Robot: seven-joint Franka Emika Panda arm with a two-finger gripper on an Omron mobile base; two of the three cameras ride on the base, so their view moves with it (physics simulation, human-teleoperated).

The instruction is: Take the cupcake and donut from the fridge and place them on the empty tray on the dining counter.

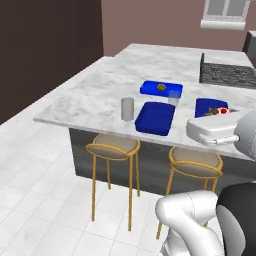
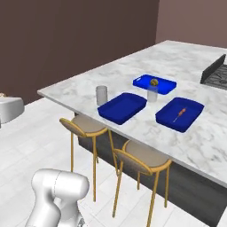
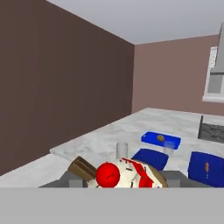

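Cupcake (image 3: 120,174) sat pinched in the gripper (image 3: 120,180) (tilted sideways); it could slip before reaching the empty tray (image 1: 155,117).

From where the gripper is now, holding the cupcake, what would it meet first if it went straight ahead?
Probably the drinking glass at the near edge of the dining counter, with the empty tray just beside it. The gripper carries the cupcake, and depth is hard to judge.
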